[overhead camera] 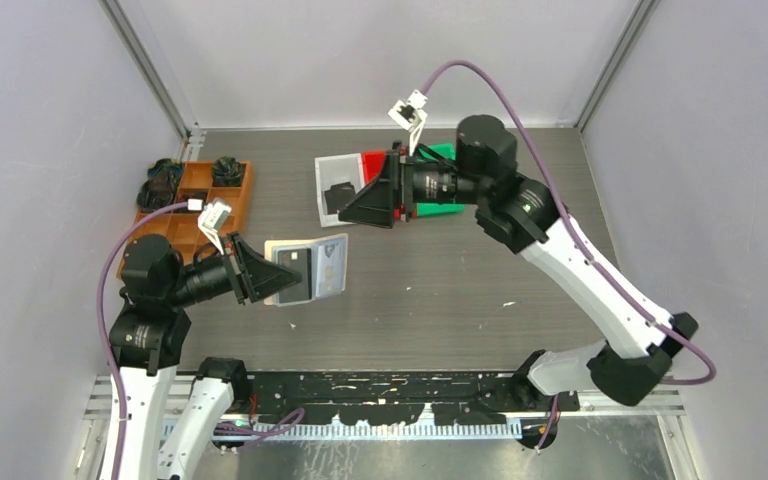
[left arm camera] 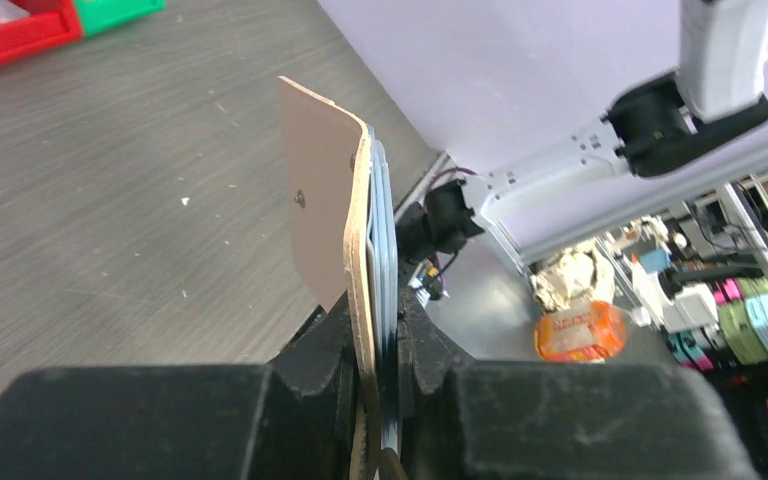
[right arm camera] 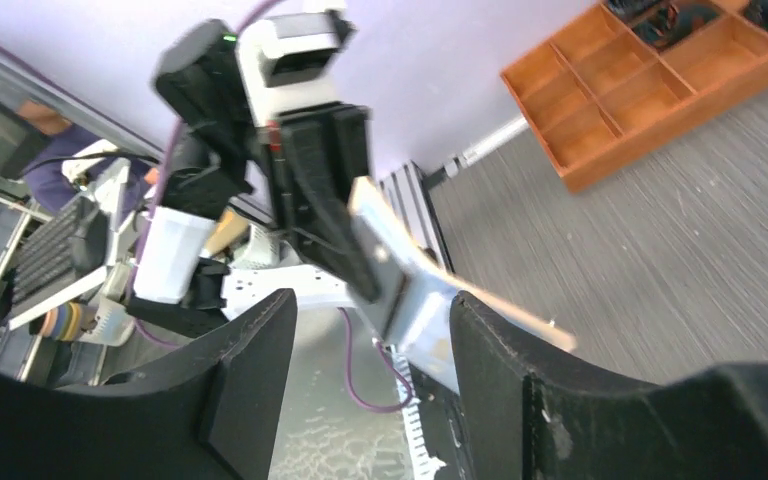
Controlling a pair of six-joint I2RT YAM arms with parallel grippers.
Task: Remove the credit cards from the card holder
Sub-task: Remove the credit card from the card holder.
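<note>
Leather of a pale tan forms the outer panel of the card holder [overhead camera: 307,267], which is spread open, its clear sleeves facing up in the overhead view. The credit cards [overhead camera: 330,265] sit inside those sleeves, one dark and one pale. From the left wrist the holder shows edge-on, with bluish layers stacked against the tan panel. The left fingers [left arm camera: 322,345] are clenched on its near edge, holding it above the left part of the counter [overhead camera: 460,285], and their black body hides that edge from above. The right fingers [right arm camera: 250,370] are spread wide with nothing between them, well apart from the holder, over a clear bin [overhead camera: 328,170] holding a black item, beside a red bin [overhead camera: 372,160] and a green bin [overhead camera: 440,152]. A wooden compartment tray [overhead camera: 192,225] lies just behind the left arm.
</note>
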